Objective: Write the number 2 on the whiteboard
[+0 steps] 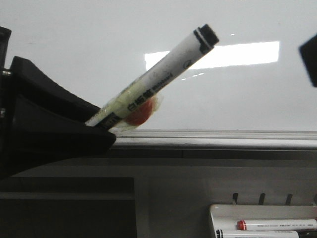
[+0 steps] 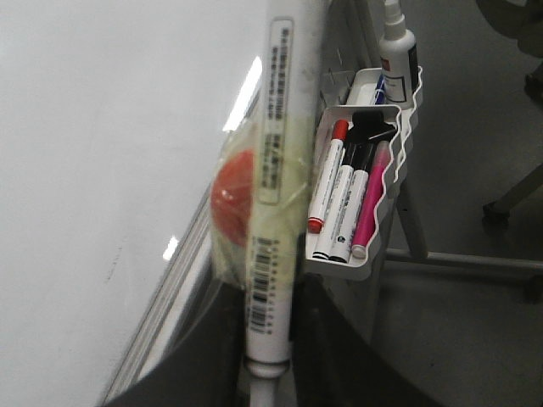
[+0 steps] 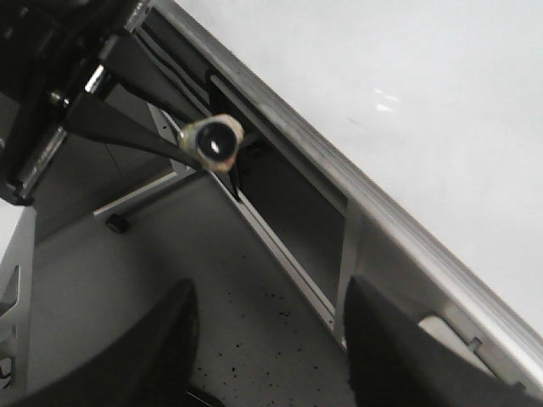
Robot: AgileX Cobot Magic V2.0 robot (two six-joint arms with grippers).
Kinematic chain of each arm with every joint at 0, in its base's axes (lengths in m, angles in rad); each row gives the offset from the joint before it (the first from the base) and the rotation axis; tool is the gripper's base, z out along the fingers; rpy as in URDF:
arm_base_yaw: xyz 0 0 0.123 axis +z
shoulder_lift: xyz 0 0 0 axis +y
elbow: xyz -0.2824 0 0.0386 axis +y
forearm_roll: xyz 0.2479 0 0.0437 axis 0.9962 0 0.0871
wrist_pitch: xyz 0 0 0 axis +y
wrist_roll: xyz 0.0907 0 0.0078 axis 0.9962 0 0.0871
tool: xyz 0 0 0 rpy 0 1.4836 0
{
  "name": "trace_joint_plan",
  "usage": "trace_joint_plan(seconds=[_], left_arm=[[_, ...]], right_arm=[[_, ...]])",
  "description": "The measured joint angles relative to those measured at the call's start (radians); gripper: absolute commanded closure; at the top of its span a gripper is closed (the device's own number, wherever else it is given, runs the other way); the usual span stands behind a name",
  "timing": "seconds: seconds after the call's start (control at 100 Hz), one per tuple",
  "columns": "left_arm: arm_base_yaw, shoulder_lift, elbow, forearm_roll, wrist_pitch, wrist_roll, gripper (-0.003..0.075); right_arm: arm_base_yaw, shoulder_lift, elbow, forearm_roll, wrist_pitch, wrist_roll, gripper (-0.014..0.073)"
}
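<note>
1. In front of the whiteboard (image 1: 99,44), the left claw (image 1: 96,130) is gripping a white marker (image 1: 158,79) by its lower barrel, the black-capped end pointing up and to the right, toward the board's bright reflection.
2. The marker is sitting at a slant rather than square to the board, with a yellowish wrap and a red blob (image 1: 140,116) fixed to the barrel just above the fingers; this is probably padding for a firmer hold.
3. The cap appears to be on, so a judgement: writing is not yet under way, and the cap looks like the right claw's (image 3: 267,339) job.
4. The right claw is standing open, its two dark fingers apart and empty, facing the marker's end (image 3: 214,142) head-on, which suits a pull along the barrel.
5. The number 2 is not showing anywhere on the board; its visible area is bare.
6. Below the grey ledge (image 1: 218,141), a small white tray (image 2: 361,263) is hanging, holding a red-capped marker (image 2: 327,178), two black-capped ones and a pink one (image 2: 370,208); a white bottle (image 2: 397,42) is standing behind them.
</note>
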Motion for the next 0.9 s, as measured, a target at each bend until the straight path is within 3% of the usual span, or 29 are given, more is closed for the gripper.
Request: trace_joint_plan(seconds=[0.21,0.47,0.55,0.6,0.67,0.83,0.9], left_arm=[[0.000,0.000,0.000,0.022,0.006,0.000,0.0741],[0.000,0.000,0.000,0.026,0.006,0.000,0.0741],[0.000,0.000,0.000,0.026,0.006,0.000,0.0741],[0.000,0.000,0.000,0.026,0.006,0.000,0.0741],[0.000,0.000,0.000,0.026,0.006,0.000,0.0741],[0.000,0.000,0.000,0.032,0.012,0.009,0.0736],[0.000,0.000,0.000,0.032,0.012,0.009,0.0676]], right_arm=[[0.109,0.172,-0.071,0.008,-0.085,-0.006,0.0236],[0.168,0.312,-0.149,0.012,-0.134,-0.008,0.0251],[0.173,0.340,-0.153,0.012,-0.133,-0.008,0.0343],[0.173,0.355,-0.153,0.014,-0.126,-0.008,0.0455],[0.173,0.371,-0.153,0.021,-0.113,-0.008,0.0675],[0.175,0.376,-0.155,0.049,-0.110,-0.010,0.0664],[0.175,0.376,-0.155,0.051,-0.110,-0.011,0.0664]])
